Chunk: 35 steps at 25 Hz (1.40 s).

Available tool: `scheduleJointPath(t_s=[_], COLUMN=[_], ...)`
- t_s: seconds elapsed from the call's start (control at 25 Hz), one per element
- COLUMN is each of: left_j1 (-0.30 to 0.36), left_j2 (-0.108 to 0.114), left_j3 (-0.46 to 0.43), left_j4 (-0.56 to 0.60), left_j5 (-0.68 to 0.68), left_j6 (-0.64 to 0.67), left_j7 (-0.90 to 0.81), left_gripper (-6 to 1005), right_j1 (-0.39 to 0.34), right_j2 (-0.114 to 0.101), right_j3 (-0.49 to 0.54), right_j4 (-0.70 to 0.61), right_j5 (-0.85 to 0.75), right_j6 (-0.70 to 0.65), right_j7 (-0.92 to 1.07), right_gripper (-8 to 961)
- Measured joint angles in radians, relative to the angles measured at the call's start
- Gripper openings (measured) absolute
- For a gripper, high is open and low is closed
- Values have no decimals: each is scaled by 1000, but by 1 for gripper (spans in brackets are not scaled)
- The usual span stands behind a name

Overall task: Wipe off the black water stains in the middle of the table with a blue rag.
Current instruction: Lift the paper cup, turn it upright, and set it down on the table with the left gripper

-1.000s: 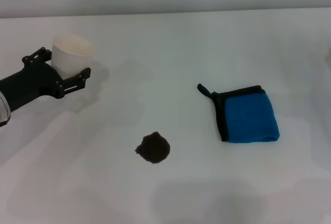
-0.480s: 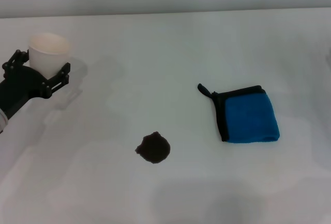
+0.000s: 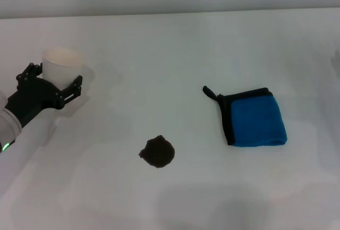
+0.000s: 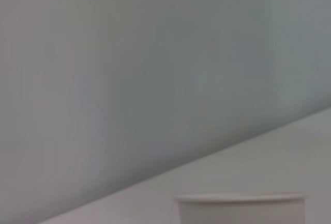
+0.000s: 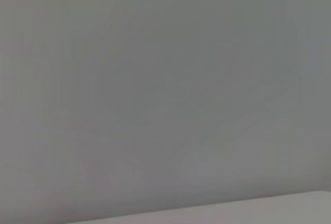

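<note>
No legible text or markings anywhere.

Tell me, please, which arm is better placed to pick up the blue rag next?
Probably the right. The blue rag lies on the robot's right side of the table, while the left hand is far left, open around the paper cup. The right hand is out of view.

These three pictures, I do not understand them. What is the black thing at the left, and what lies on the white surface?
The black thing is the robot's left gripper, a hand with two fingers. They sit on either side of a white paper cup. The wide picture comes from a camera on the robot's head, looking down at a white table. On it lie a dark stain and a folded blue rag, apart from each other. The other two pictures come from cameras on the wrists: the left one shows the cup's rim, the right one mostly a grey wall. The right gripper is not visible.
</note>
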Motion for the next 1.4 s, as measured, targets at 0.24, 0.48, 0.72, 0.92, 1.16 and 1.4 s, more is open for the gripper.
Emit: scheduleJointPath(t_s=[0.24,0.48,0.72,0.92,1.16,1.4], left_j1=[-8,-2,1,11,25,63], left_j2=[-1,-3,-6,-9,-11,-11], left_j3=[0,2,4,4,5,0], left_j4=[-7,-18,-33,-36,-51,-72], left_j5=[3,4,5,5,6,0], left_j6=[43,46,50,39,28,-55], left_j7=[2,5,39,54,65,66], left_gripper=[873,874,877,879,882,883], right_j1=[-2,-3,-1,0,0,0], right_j2=[1,1,1,2,2,2], right_j3=[-2,-1,0,2,3,3], right_j4=[4,12,12,14,23,24], right_j5=[0,0,0,0,2,3], right_j6=[0,0,0,1,7,8], right_j7=[0,0,0,0,0,0], right_gripper=[854,854,854,855,855,855])
